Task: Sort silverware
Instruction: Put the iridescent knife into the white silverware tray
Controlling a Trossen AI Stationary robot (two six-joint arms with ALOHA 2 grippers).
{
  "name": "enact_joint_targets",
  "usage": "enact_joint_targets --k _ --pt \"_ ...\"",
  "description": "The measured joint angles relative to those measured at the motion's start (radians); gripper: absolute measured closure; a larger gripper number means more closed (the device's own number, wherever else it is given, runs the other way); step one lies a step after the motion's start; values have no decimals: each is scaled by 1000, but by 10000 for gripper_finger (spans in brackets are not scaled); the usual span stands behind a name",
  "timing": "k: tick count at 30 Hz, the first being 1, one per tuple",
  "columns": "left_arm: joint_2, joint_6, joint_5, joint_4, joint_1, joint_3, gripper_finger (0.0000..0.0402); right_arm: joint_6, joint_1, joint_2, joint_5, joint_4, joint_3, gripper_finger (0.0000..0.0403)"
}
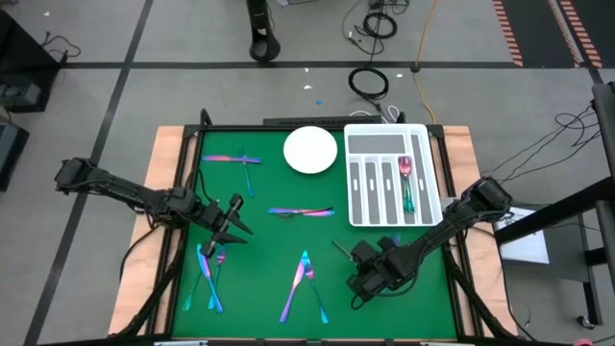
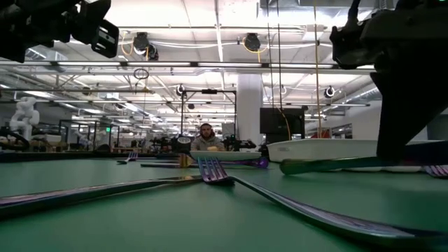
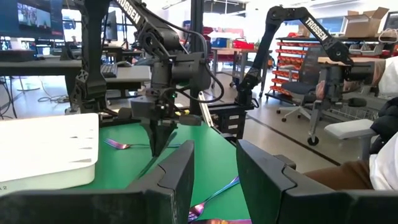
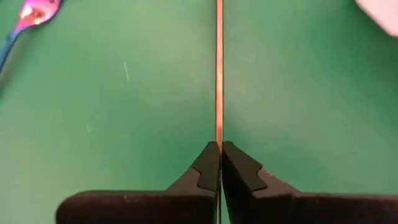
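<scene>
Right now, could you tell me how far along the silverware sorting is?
Early days. Done: one spoon lies in the white tray. In hand: the right claw is shut on a thin piece seen edge-on. Left: pieces near the plate, at mid-table and along the front edge. The left claw hovers, holding nothing.

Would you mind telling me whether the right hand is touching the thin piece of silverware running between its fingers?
Touching. The right wrist view shows the right hand with its fingers pressed together on the thin edge-on silverware piece, no gap either side.
</scene>
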Motion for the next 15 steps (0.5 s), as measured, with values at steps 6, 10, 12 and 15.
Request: enact_joint_targets --k 6,10,12,15 --pt "98 8 -101 59 0 2 281 3 2 29 -16 1 0 402" --pt "271 21 -131 114 0 51 281 1 2 33 -18 1 2 402" --pt "367 21 -108 144 -2 97 281 3 2 33 -19 1 2 402" --pt "507 26 -76 154 -9 173 281 4 2 33 -20 1 2 402"
